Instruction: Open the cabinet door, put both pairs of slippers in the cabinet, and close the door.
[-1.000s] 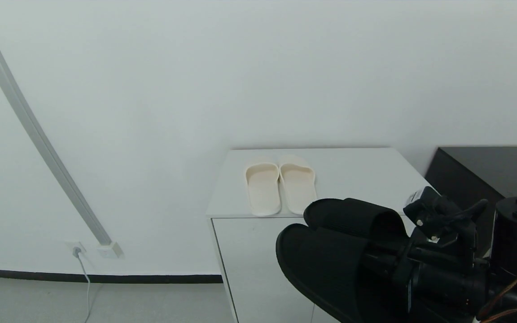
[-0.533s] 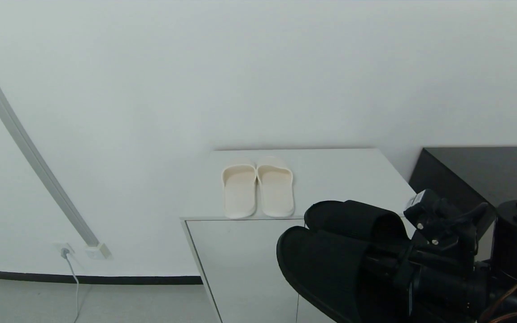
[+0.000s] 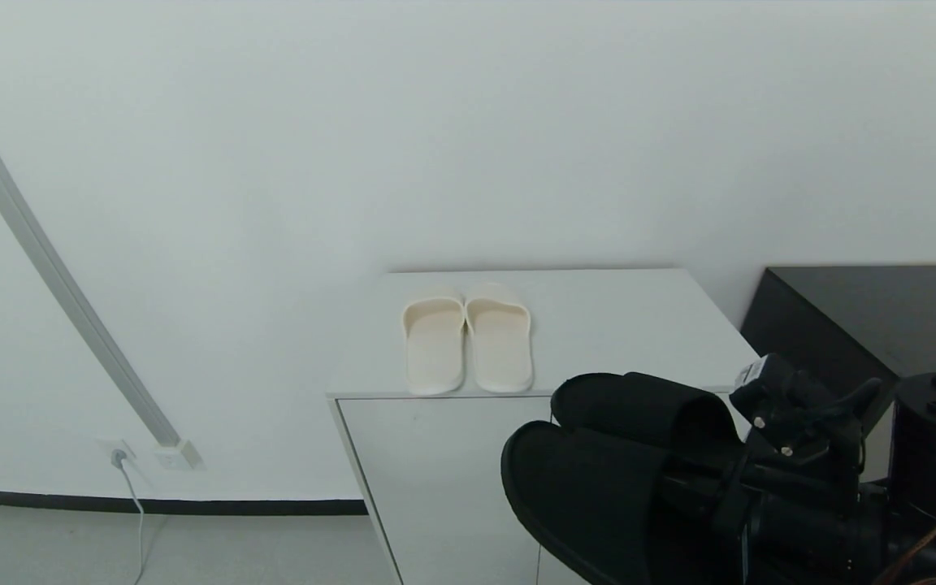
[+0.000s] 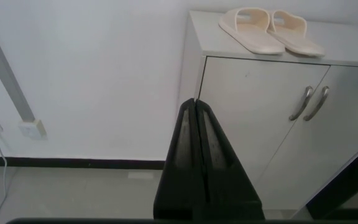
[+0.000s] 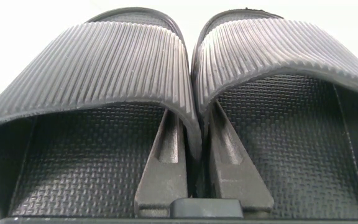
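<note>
Black ribbed rubber, close up: my right gripper is clamped on the black slippers. Its fingers are pushed in under the straps & pinch the two inner side walls together, so the pair sits side by side. In the head view that pair is low on my right, toes pointing at the cabinet. It overlaps the front edge of the cabinet top on the right side. Can't tell how much air is btwn toes & door.

My left gripper has its fingers pressed flat together w/ nothing btwn them. It hangs in free space off the cabinet's left front corner, well apart from it.

Both doors are shut flush, and the two handles sit close together either side of the centre seam.

The cream slippers are on the left part of the cabinet top, sides touching, heels right at the front edge, toes toward the wall. To their right the top is bare up to the right edge.

A black unit stands just beside the cabinet's right side, so it's tight there. Left of the cabinet is open floor. On the wall there's a socket w/ a cable hanging down, and slanted grey trunking ends near it.
</note>
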Controlling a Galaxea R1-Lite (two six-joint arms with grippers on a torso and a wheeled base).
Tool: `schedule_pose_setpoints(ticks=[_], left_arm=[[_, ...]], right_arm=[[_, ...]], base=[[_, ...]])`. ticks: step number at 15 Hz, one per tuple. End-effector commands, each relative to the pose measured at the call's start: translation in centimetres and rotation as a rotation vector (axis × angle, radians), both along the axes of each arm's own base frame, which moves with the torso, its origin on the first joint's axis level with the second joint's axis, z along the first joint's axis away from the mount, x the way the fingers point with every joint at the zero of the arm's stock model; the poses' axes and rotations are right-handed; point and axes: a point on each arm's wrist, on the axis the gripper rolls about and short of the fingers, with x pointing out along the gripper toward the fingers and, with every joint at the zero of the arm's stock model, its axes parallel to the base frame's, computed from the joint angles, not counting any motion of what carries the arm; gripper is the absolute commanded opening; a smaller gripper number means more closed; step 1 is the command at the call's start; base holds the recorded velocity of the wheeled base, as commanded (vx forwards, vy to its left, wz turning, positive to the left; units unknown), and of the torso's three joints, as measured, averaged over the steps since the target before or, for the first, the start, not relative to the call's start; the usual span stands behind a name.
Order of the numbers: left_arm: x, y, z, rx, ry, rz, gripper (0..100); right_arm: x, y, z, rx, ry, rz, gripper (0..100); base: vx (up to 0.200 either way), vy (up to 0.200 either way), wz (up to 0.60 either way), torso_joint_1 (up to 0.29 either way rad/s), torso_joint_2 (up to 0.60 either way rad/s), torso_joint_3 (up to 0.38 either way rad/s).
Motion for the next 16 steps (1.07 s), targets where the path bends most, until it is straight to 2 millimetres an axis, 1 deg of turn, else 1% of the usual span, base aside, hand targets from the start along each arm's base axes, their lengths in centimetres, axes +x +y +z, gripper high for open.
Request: schedule_pose_setpoints(ticks=[1, 3, 5, 16], left_arm=[[0.01, 0.00, 0.00, 0.000, 0.001, 0.000, 0], [0.01, 0.00, 0.00, 0.000, 0.001, -0.002, 0], [0.01, 0.00, 0.00, 0.000, 0.001, 0.000, 0], [0.01, 0.00, 0.00, 0.000, 0.001, 0.000, 0]], right_arm=[[-0.05, 0.03, -0.12, -0.004, 0.003, 0.002, 0], [-0.12, 0.01, -0.23, -0.007, 0.006, 0.004, 0], [-0.26, 0.06, -0.35, -0.010, 0.010, 0.010, 0], [-0.87, 0.15, -0.80, -0.022, 0.021, 0.032, 0]], base=[[0.000, 0.000, 0.00, 0.000, 0.00, 0.000], [0.000, 0.000, 0.00, -0.053, 0.12, 0.065], [0.000, 0.000, 0.00, -0.149, 0.36, 0.195], [0.000, 0.000, 0.00, -0.219, 0.53, 0.310]])
